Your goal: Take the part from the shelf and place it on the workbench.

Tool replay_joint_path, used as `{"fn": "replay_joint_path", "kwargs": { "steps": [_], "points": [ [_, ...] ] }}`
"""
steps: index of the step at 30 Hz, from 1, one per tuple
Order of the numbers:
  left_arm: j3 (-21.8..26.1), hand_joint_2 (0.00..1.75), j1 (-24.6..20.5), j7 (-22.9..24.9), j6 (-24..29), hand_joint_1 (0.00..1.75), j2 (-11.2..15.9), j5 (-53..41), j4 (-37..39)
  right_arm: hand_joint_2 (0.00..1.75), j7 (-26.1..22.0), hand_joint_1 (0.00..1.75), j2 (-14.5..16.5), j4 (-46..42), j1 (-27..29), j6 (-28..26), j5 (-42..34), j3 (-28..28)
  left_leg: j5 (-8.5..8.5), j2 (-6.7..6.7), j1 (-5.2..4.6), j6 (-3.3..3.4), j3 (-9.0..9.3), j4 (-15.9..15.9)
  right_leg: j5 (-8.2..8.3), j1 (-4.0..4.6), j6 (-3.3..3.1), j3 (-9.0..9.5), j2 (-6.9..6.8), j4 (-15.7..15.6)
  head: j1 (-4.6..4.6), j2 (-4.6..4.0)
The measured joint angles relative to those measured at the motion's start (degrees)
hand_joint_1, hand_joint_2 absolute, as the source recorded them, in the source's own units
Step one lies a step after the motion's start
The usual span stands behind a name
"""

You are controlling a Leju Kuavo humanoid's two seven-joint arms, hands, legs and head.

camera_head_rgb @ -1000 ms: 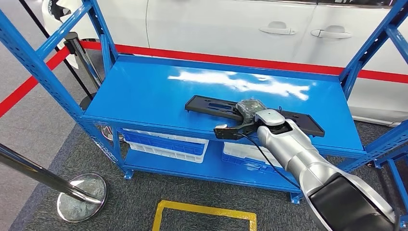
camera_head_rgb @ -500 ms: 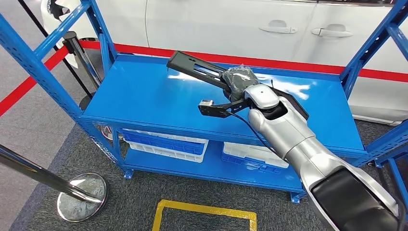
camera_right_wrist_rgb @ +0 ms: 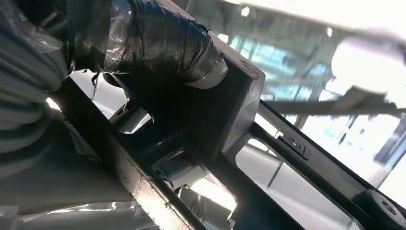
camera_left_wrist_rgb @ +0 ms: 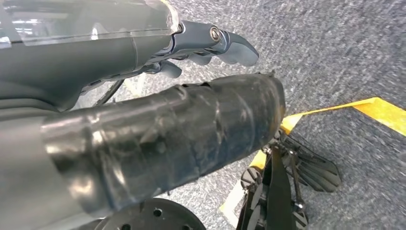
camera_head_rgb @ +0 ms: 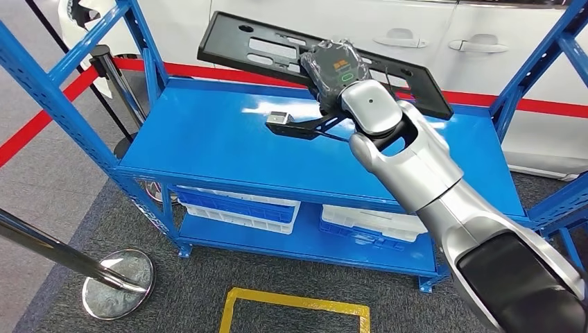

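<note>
Part (camera_head_rgb: 277, 52), a long flat black plate with slots, is up in the air in my head view, held by my right hand (camera_head_rgb: 334, 69) near its middle. It tilts, left end higher and farther, right end (camera_head_rgb: 430, 94) lower. It hangs above the far edge of the blue shelf (camera_head_rgb: 208, 149), clear of the deck, with the white car (camera_head_rgb: 333, 28) behind it. The left end sits just right of the left rear post (camera_head_rgb: 149, 48); the right end is close to the right rear post (camera_head_rgb: 527, 69). The shelf top under the part is open blue surface with a bright glare patch. Below the deck, white and blue bins (camera_head_rgb: 239, 208) sit on the lower level. On the near floor lie a yellow marking (camera_head_rgb: 295, 305) and a chrome stanchion base (camera_head_rgb: 118, 284); red barrier tape (camera_head_rgb: 41, 121) runs at the left.

From the left wrist, my left hand (camera_left_wrist_rgb: 158, 120) hangs over grey carpet (camera_left_wrist_rgb: 335, 48) with its taped thumb and dark fingers (camera_left_wrist_rgb: 234, 45) stretched out and nothing between them. A yellow floor line (camera_left_wrist_rgb: 378, 108) crosses nearby.

From the right wrist, my taped thumb (camera_right_wrist_rgb: 163, 40) presses on one face of the part (camera_right_wrist_rgb: 225, 110), clamping it. The plate's edge and cut-outs run across the picture, with blurred bright windows beyond.
</note>
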Motion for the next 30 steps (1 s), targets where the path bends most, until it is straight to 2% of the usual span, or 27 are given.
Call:
{"fn": "replay_joint_path", "kwargs": {
  "steps": [2, 10, 19, 30],
  "points": [
    [0.01, 1.75, 0.0, -0.79, -0.04, 0.0, 0.0, -0.21, 0.07, 1.75, 0.15, 1.75, -0.33, -1.88, -0.27, 0.1, 0.63, 0.0, 0.0, 0.0, 0.0, 0.0, 0.0, 0.0, 0.0, 0.0, 0.0, -0.01, 0.0, 0.0, 0.0, 0.0],
    [0.01, 1.75, 0.12, -3.21, 1.3, 0.0, 0.0, -1.1, 0.09, 1.75, 0.91, 1.75, -3.31, -8.69, -2.85, 2.74, 3.07, 0.0, 0.0, -0.01, 0.0, 0.0, 0.0, 0.0, 0.0, -0.03, 0.0, -0.02, 0.01, 0.0, 0.0, -0.01],
    [-0.01, 1.75, 0.19, -4.55, 1.96, 0.0, 0.0, -3.03, 0.09, 1.75, 1.01, 1.75, -5.86, -12.52, -4.21, 4.09, 3.16, -0.04, 0.0, 0.0, 0.0, 0.0, 0.01, 0.0, 0.01, -0.02, 0.01, -0.03, 0.04, 0.0, -0.01, 0.0],
    [-0.01, 1.75, 0.21, -6.42, 1.8, 0.0, 0.0, -2.89, 0.35, 1.75, -0.21, 1.75, -9.06, -15.21, -2.91, 2.0, 3.36, -0.42, -0.01, 0.04, 0.0, 0.0, 0.0, 0.0, 0.01, -0.03, 0.01, -0.05, 0.05, 0.0, 0.0, 0.0]
  ]
}}
